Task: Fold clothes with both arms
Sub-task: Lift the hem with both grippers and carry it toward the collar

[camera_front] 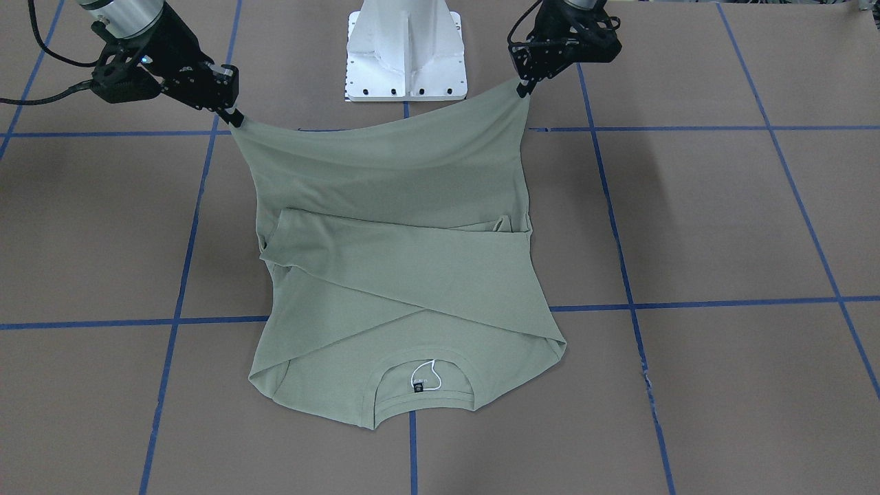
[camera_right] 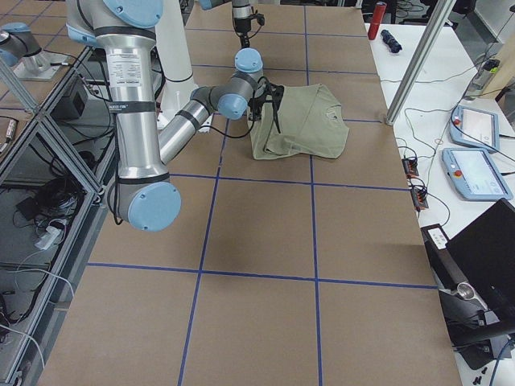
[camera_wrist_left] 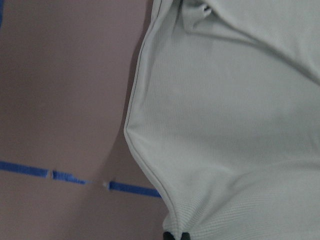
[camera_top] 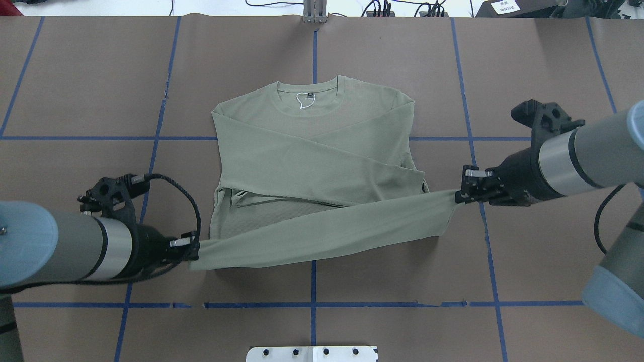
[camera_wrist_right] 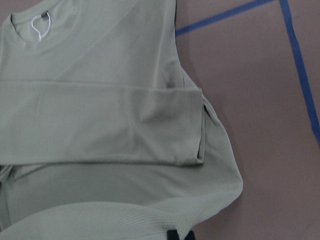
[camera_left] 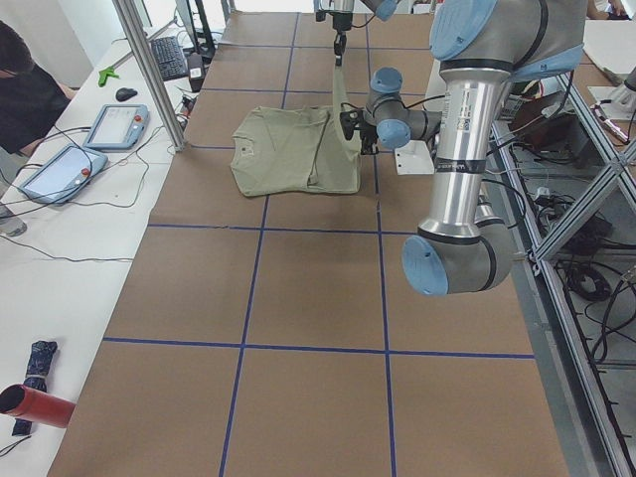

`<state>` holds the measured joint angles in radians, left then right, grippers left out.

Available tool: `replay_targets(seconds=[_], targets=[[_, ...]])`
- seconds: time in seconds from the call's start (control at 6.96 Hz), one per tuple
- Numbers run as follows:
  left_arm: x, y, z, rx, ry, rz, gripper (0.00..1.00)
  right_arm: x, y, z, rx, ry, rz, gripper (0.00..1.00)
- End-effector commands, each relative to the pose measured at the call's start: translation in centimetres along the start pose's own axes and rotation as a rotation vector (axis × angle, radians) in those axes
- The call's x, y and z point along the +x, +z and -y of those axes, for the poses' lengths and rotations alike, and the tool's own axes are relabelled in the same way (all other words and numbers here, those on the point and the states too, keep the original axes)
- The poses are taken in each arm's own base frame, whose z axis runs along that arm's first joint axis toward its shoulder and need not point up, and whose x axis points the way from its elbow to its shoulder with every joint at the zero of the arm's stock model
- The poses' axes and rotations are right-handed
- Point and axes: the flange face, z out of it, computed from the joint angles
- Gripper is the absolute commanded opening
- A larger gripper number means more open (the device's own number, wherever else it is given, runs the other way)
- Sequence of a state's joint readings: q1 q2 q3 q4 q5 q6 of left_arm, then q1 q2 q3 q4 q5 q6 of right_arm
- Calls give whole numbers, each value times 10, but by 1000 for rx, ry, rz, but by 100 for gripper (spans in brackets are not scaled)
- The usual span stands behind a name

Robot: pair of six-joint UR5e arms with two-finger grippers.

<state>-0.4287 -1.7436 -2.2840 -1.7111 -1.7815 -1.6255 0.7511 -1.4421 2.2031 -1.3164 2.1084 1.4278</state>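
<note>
Overhead exterior: my black left gripper [camera_top: 195, 251] and right gripper [camera_top: 457, 193] are clamping raised hem corners of the pale sage-green knit shirt [camera_top: 312, 151].

The tabletop [camera_top: 402, 60] is covered in brown paper and marked into large squares by blue tape lines [camera_top: 352, 304]. A sage-green shirt [camera_top: 312, 151] lies near its middle, neckline away from the robot and sleeves crossed over the body, with the hem edge raised off the surface. A white pedestal base [camera_front: 405, 55] stands at the robot's edge.
</note>
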Motion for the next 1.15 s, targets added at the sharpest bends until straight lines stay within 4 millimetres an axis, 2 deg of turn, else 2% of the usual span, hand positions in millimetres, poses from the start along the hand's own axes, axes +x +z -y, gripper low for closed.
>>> replay_targets(seconds=[0.0, 0.14, 0.29, 0.43, 0.57, 0.86, 1.01], targets=[[33, -2, 84, 105, -40, -15, 0, -23, -1, 69, 101, -8, 10, 0], [40, -13, 126, 147, -22, -18, 0, -41, 3, 103, 136, 11, 11, 0], [34, -19, 163, 176, -8, -2, 0, -57, 19, 131, 149, 24, -4, 0], [36, -10, 194, 203, 1, 29, 0, -68, 28, 159, 165, 43, -21, 0], [34, 14, 212, 204, 1, 63, 0, -75, 49, 181, 160, 25, -56, 0], [39, 51, 235, 208, 6, 48, 0, -103, 78, 216, 153, 51, -93, 0], [34, 66, 245, 210, 3, 54, 0, -108, 91, 230, 150, 68, -116, 0]])
